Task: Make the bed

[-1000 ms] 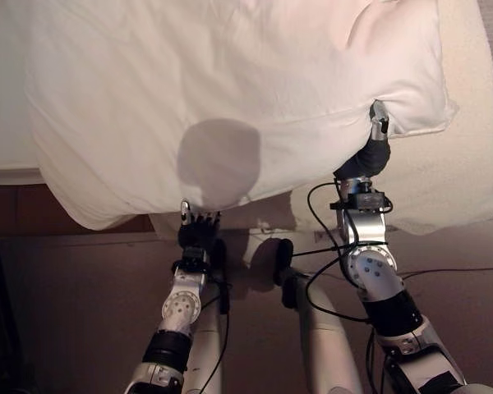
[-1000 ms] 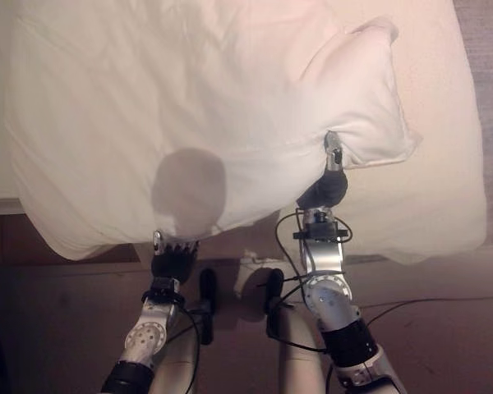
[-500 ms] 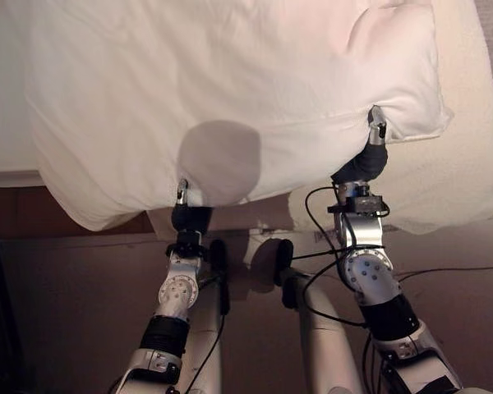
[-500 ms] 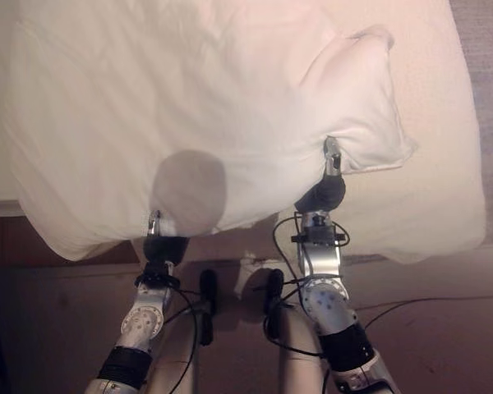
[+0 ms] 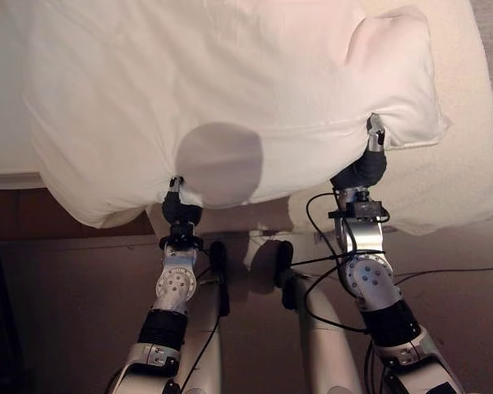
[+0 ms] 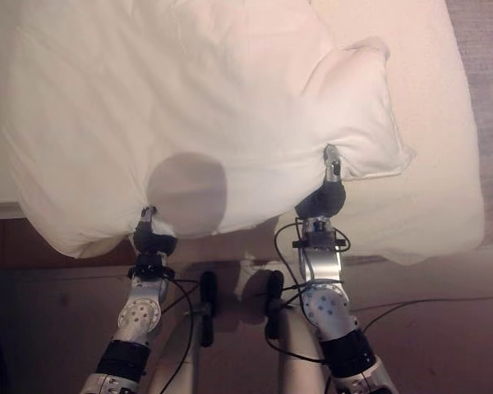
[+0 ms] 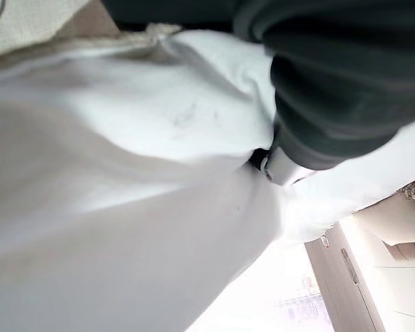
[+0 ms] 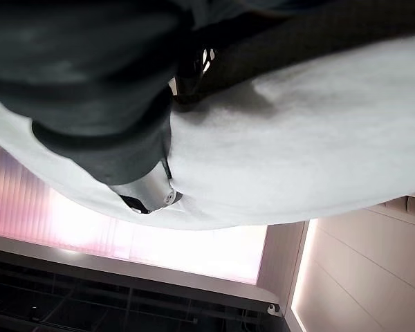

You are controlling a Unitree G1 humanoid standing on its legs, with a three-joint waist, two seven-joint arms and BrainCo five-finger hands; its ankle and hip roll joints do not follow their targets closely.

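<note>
White pillow (image 5: 214, 90) lies bunched across the mattress (image 5: 468, 164), near edge overhanging. Left hand (image 5: 177, 207) and right hand (image 5: 370, 160) are tucked under that edge, grip unclear. Uneven lifting could slide it floorward.

Bedroom, white pillow on a bed (image 5: 468, 123), cream mattress cover, dark floor (image 5: 66, 312) beside

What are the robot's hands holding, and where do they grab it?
Both hands, left hand and right hand, grip the white pillow by its near edge; their fingers are hidden under it.
</note>
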